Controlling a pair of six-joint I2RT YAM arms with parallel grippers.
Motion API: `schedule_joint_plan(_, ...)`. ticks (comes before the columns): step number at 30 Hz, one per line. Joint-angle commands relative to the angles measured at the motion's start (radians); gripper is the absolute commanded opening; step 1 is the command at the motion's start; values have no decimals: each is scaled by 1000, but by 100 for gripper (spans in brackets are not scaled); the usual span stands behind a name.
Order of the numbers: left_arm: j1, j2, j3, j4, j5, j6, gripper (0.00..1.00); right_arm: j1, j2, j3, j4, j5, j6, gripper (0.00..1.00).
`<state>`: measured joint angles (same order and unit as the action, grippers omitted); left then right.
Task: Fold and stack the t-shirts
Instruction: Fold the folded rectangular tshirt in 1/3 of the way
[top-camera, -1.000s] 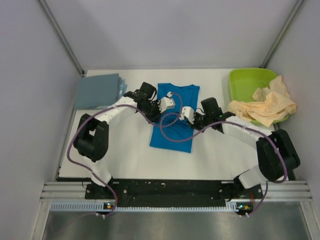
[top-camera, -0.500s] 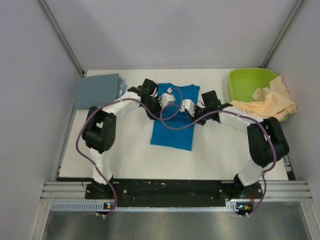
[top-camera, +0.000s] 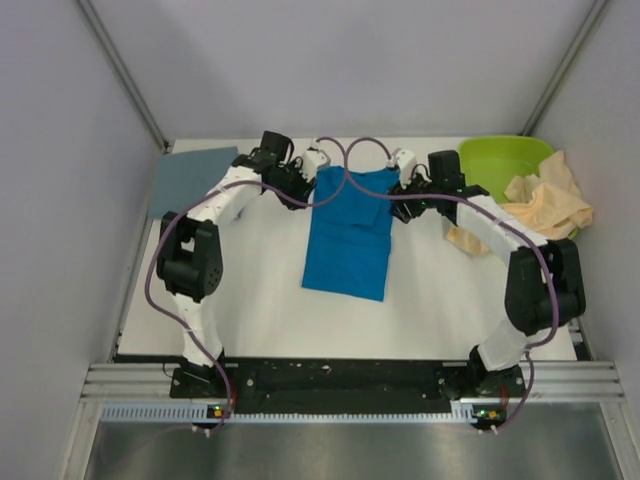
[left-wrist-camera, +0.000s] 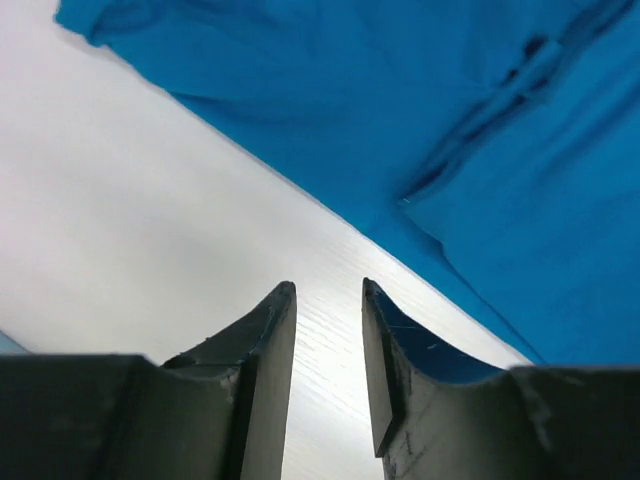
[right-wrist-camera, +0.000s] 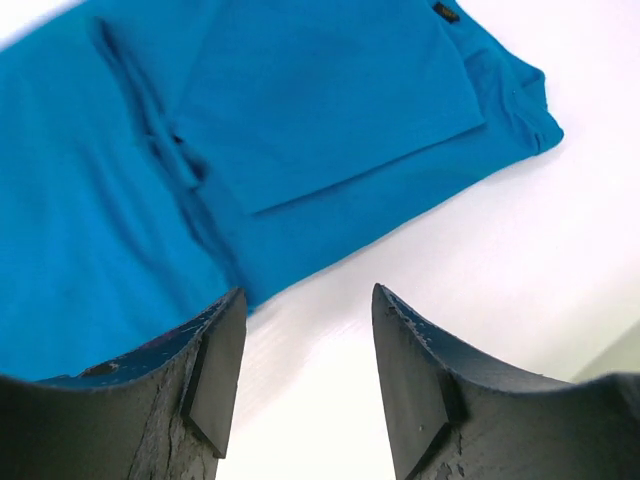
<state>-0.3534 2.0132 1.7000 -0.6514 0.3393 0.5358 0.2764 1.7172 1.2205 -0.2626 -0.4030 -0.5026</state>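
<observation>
The bright blue t-shirt (top-camera: 347, 235) lies in the middle of the table (top-camera: 250, 310), both sides now folded in to a narrow panel. At its far end the left gripper (left-wrist-camera: 328, 290), narrowly parted, and the right gripper (right-wrist-camera: 305, 295), wider, have just let go, both empty. A crosswise fold likely follows.

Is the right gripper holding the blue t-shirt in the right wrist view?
No, the right gripper stands open with only the white table in its gap, and the blue t-shirt lies flat beyond it.
</observation>
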Motion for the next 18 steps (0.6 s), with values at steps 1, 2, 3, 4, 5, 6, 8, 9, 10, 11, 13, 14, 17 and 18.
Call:
schedule_joint_plan(1, -25, -128, -123, 35, 208, 50, 41, -20, -162, -68, 42, -77, 301, 52)
schedule_joint_plan(2, -32, -110, -123, 39, 214, 26, 41, -37, -156, -69, 31, -77, 397, 50)
schedule_joint_plan(3, -30, -82, -106, 29, 224, 6, 41, -48, -137, -62, 20, -65, 494, 48)
schedule_joint_plan(4, -32, -53, -76, 4, 221, -11, 40, -49, -119, -59, -4, -48, 588, 48)
schedule_joint_plan(5, -32, -18, -50, -17, 215, -34, 41, -51, -96, -53, -29, -27, 616, 48)
schedule_joint_plan(6, -32, 5, -22, -37, 214, -55, 44, -51, -79, -64, -39, -11, 654, 47)
schedule_joint_plan(8, -32, 45, -2, -34, 211, -100, 49, -48, -45, -88, -38, 9, 687, 47)
schedule_joint_plan(9, -32, 51, -3, -19, 220, -115, 50, -45, -36, -98, -38, 19, 690, 48)
schedule_joint_plan(10, -30, 55, -13, 4, 230, -134, 52, -42, -25, -104, -38, 27, 688, 48)
schedule_joint_plan(11, -32, 61, -19, 24, 236, -154, 52, -40, -15, -110, -35, 24, 685, 48)
schedule_joint_plan(13, -32, 81, -20, 44, 237, -171, 52, -37, 5, -107, -36, 7, 684, 48)
schedule_joint_plan(14, -32, 91, -16, 42, 236, -174, 52, -36, 15, -107, -35, -2, 682, 47)
schedule_joint_plan(17, -32, 117, -8, 30, 231, -174, 48, -23, 51, -104, -30, -10, 681, 44)
schedule_joint_plan(18, -32, 119, -8, 36, 236, -174, 44, -22, 62, -102, -27, -17, 684, 41)
